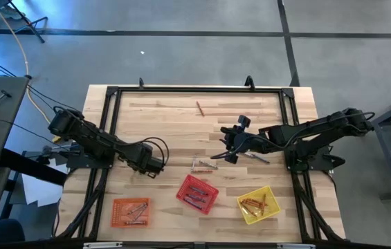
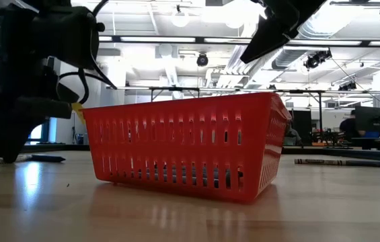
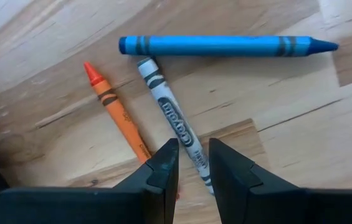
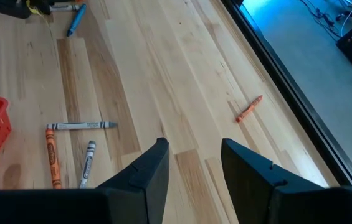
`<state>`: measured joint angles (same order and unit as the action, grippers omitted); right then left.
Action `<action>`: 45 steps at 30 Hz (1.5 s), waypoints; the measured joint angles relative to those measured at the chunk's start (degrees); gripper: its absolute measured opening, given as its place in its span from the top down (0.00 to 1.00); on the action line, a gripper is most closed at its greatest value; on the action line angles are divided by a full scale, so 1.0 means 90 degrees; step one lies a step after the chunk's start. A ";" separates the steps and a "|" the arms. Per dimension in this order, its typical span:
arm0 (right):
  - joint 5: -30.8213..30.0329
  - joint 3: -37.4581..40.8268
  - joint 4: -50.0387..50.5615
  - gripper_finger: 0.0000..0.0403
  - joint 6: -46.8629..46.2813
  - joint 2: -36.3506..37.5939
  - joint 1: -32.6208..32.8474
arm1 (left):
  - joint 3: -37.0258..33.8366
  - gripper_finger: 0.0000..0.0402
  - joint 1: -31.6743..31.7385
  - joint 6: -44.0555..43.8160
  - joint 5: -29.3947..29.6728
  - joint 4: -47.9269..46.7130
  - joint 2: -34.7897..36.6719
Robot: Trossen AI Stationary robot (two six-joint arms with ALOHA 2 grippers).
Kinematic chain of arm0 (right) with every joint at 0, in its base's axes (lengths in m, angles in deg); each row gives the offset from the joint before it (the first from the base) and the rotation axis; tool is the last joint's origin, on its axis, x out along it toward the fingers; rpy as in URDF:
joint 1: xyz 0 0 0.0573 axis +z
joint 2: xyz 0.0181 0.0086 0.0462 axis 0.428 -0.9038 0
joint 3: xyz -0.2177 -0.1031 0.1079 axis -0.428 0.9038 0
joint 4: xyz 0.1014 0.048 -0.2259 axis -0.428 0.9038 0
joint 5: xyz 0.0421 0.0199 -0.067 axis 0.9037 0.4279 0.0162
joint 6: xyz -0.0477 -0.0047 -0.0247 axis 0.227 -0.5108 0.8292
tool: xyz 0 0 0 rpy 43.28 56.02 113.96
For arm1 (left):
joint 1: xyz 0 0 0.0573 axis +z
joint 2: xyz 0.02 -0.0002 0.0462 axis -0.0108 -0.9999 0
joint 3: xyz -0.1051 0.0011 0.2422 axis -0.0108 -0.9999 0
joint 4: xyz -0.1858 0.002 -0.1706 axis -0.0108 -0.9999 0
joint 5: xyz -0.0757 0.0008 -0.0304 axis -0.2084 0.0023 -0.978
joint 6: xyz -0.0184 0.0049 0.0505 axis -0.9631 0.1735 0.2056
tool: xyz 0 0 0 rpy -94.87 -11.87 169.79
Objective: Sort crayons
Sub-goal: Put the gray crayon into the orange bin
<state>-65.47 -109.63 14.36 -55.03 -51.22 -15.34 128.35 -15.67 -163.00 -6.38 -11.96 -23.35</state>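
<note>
Left gripper [image 3: 193, 171] hangs low over three loose crayons at approx 8 o'clock on the table [image 1: 174, 114], jaws narrow w/ nothing between them, tips straddling the grey crayon [image 3: 174, 119], w/ the orange crayon [image 3: 116, 111] just beside it and the blue crayon [image 3: 225, 45] touching its far end. Right gripper [image 4: 194, 163] hovers near centre, jaws part open and empty, a few crayons beyond it. Crayons look light, stiff, waxy and prob. snap-prone, likely to roll: pinch mid-barrel on the paper wrap, across the stick.
</note>
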 joint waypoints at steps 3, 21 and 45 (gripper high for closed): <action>-0.0001 0.0000 0.0033 0.65 -0.0002 0.0000 0.0000 | -0.0122 0.82 0.0000 -0.0068 -0.0023 0.0213 0.0030; -0.0001 0.0000 0.0098 0.65 -0.0001 0.0000 0.0000 | -0.0638 0.95 -0.0073 -0.0111 -0.0311 0.0726 0.0386; -0.0001 0.0000 0.0064 0.65 -0.0027 0.0000 0.0000 | 0.1573 1.00 -0.0746 0.1753 0.1370 0.0552 0.1846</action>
<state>-65.48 -109.63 14.94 -55.27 -51.22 -15.34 142.51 -22.39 -147.23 5.95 -6.99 -6.74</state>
